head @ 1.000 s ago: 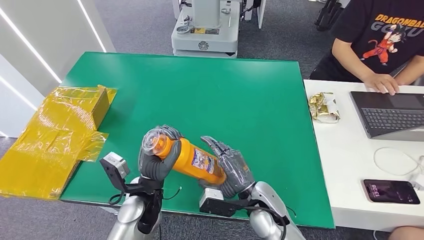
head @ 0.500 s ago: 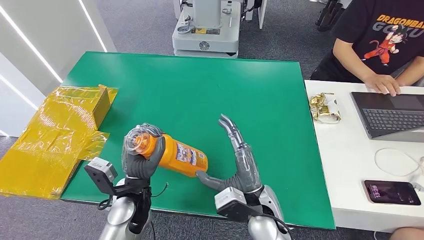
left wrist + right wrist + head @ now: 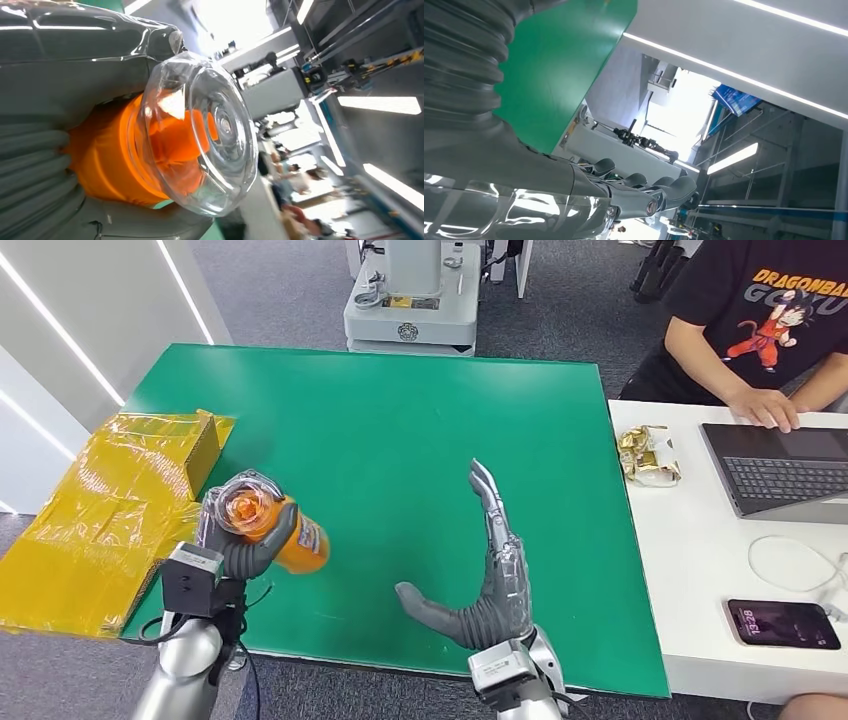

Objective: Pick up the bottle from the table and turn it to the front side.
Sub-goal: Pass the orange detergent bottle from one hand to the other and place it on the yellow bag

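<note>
An orange bottle (image 3: pixel 296 540) with a clear cap (image 3: pixel 243 502) is held up over the front left of the green table (image 3: pixel 400 410), cap end toward the camera. My left hand (image 3: pixel 232 545) grips it around the neck just below the cap. The left wrist view shows the clear cap (image 3: pixel 200 132) and the orange neck (image 3: pixel 107 160) wrapped by my grey fingers (image 3: pixel 30 165). My right hand (image 3: pixel 485 570) stands open over the front middle of the table, fingers straight and thumb out, apart from the bottle. The right wrist view looks along its extended fingers (image 3: pixel 644 192).
A yellow taped cardboard box (image 3: pixel 115 505) lies at the table's left edge, close to my left hand. On the right stands a white table (image 3: pixel 690 570) with a laptop (image 3: pixel 785 465), a phone (image 3: pixel 782 623) and a snack packet (image 3: pixel 648 453); a person (image 3: pixel 760 320) sits there.
My right hand has let go of the bottle and opened, swinging right. My left hand has carried the bottle left toward the yellow box, turning its cap toward the camera.
</note>
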`<state>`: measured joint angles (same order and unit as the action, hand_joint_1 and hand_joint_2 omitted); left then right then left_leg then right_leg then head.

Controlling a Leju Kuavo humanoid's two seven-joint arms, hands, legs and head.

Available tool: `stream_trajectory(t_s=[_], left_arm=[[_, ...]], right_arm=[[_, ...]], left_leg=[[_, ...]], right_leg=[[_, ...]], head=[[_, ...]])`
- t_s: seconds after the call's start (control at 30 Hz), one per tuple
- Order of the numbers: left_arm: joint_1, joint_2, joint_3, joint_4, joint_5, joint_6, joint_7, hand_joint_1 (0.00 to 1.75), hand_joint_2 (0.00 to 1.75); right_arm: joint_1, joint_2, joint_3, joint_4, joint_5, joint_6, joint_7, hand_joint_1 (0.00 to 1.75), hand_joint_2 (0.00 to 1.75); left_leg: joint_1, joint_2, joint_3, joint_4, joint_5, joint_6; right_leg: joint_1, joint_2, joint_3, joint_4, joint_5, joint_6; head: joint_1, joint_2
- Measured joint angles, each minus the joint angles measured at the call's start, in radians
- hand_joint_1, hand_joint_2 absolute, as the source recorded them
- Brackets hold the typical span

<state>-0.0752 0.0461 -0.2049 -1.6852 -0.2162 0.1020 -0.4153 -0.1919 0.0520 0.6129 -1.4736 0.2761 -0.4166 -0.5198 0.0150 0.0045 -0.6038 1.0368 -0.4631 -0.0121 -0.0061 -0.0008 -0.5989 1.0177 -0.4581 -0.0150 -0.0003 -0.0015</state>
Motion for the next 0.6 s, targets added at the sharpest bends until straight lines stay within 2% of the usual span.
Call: stream_trajectory(t_s=[0.2, 0.37, 0.6], left_arm=[[-0.077, 0.183, 0.017, 0.097, -0.131, 0.026, 0.058, 1.75, 1.75], [-0.162, 0.322, 0.004, 0.201, -0.220, -0.034, 0.087, 1.75, 1.75], [-0.280, 0.450, -0.071, 0.340, -0.463, -0.038, 0.155, 1.75, 1.75]], right_arm=[[0.014, -0.016, 0.004, -0.023, -0.024, -0.005, -0.014, 0.00, 1.75], [0.033, -0.028, 0.004, -0.062, -0.024, 0.016, -0.010, 0.00, 1.75], [0.068, -0.033, 0.002, -0.128, 0.006, 0.060, 0.012, 0.00, 1.75]], left_leg=[[0.002, 0.001, 0.000, 0.000, 0.001, -0.002], [0.003, 0.001, 0.000, 0.000, 0.002, -0.003], [0.004, 0.002, 0.000, 0.000, 0.002, -0.003]], right_leg=[[0.001, 0.001, 0.000, 0.001, 0.000, -0.001], [0.003, 0.001, -0.001, 0.001, 0.001, -0.002], [0.003, 0.002, -0.001, 0.001, 0.001, -0.002]], head=[[0.000, 0.000], [0.000, 0.000], [0.000, 0.000]])
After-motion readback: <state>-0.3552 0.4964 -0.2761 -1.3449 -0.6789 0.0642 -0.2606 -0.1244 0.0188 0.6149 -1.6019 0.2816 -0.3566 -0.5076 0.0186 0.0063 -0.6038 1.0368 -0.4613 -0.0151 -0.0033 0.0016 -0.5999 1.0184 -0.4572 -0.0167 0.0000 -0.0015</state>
